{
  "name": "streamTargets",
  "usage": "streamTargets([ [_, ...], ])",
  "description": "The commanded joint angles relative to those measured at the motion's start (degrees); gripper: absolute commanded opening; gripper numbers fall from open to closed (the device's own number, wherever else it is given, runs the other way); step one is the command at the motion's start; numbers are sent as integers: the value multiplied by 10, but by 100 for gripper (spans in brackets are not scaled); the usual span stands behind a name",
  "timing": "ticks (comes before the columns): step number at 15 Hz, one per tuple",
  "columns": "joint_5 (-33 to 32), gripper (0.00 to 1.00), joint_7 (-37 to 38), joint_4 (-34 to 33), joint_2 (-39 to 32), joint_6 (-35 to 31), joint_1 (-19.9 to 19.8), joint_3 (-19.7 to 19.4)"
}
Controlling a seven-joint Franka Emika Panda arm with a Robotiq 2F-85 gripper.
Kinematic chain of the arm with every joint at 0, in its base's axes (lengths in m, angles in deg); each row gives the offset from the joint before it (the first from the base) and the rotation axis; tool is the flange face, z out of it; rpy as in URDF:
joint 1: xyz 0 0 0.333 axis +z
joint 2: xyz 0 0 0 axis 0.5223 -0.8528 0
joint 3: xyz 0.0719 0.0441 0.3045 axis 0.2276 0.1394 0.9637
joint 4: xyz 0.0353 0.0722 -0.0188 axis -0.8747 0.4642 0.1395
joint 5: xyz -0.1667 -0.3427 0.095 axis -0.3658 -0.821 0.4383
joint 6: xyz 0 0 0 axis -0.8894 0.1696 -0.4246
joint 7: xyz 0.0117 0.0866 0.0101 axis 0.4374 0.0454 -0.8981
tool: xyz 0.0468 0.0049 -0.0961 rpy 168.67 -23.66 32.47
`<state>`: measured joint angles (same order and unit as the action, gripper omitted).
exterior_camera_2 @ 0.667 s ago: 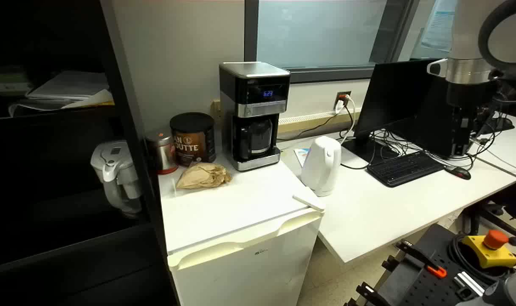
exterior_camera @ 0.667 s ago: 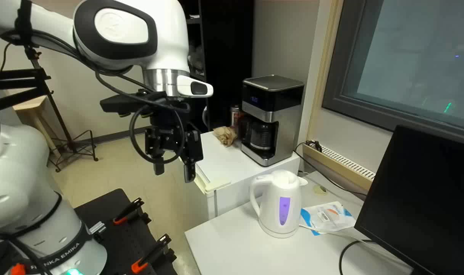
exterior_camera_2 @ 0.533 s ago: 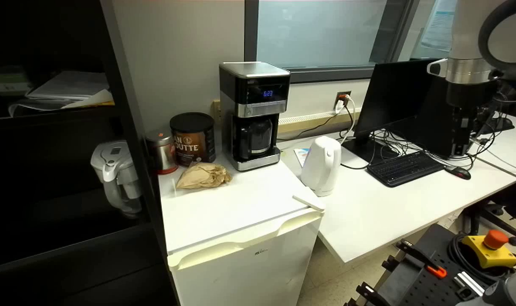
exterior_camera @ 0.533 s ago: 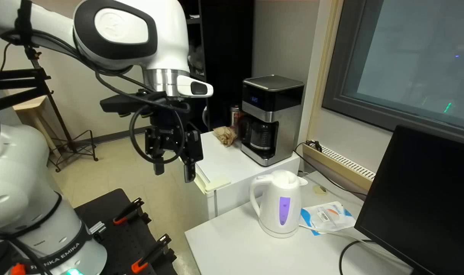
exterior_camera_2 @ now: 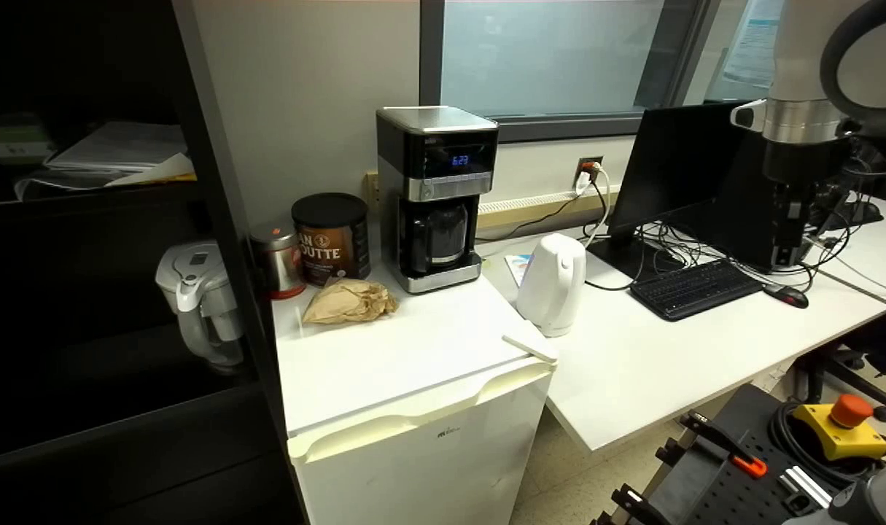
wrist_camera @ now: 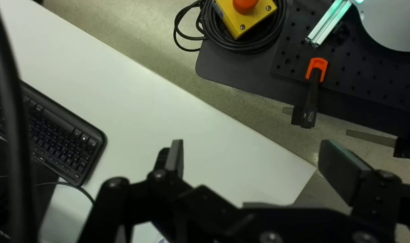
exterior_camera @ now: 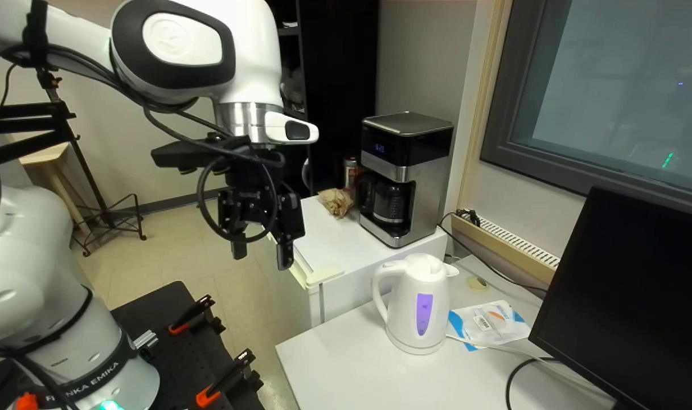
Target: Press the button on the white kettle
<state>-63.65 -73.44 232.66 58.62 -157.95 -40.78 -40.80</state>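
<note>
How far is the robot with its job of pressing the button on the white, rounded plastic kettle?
Done: nothing visibly; the kettle stands upright on the white desk, untouched. In hand: nothing is held; the black two-finger gripper hangs open, apart from the kettle. Left: apparently everything, approaching and pressing; the button I cannot make out.

The arm (exterior_camera: 257,62) is white, cable (exterior_camera: 201,198) and end effector (exterior_camera: 262,255) black.

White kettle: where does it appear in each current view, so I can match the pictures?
In an exterior view: white kettle right of centre, lower half, below the coffee maker.
In an exterior view: white kettle right of centre, near mid-height, right of the coffee maker.
Wrist view: not discernible.
Landmark in all three: the white desk.
</note>
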Motion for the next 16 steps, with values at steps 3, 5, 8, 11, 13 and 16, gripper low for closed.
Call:
streamTargets([
  [3,-13,100,0,-17,-38,-74,21,-15],
  [5,-10,100,-7,-24,-60,-115,23,-21],
  [8,1,100,-19,-33,-104,-189,29,-33],
  [11,10,87,-29,-46,-152,-259,32,-39],
  [13,18,68,-36,-58,-184,-302,34,-40],
  [16,33,44,-46,-79,-233,-360,37,-40],
])
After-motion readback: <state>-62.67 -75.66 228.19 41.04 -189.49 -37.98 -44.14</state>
